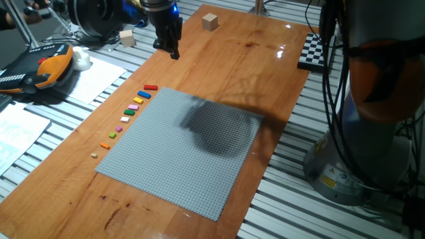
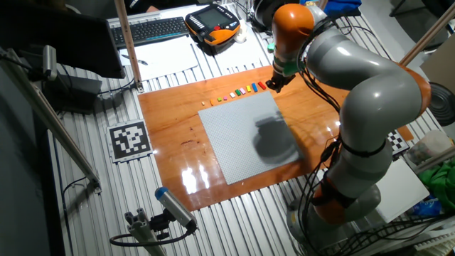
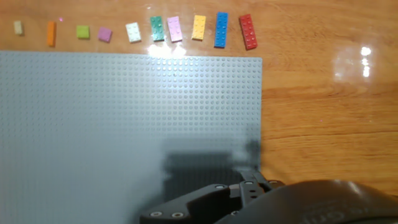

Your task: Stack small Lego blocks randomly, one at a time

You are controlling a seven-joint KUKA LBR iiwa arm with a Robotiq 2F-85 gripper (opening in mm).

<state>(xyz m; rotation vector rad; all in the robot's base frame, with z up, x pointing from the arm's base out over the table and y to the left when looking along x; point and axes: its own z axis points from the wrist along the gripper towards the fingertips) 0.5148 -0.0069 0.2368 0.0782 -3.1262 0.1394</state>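
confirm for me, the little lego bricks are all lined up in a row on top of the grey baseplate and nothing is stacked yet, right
Not quite. The small Lego bricks do lie in a single unstacked row, but they sit on the bare wooden table just beside the edge of the grey baseplate, not on it. The hand view shows this most clearly, with the red brick at one end and the tan one at the other.
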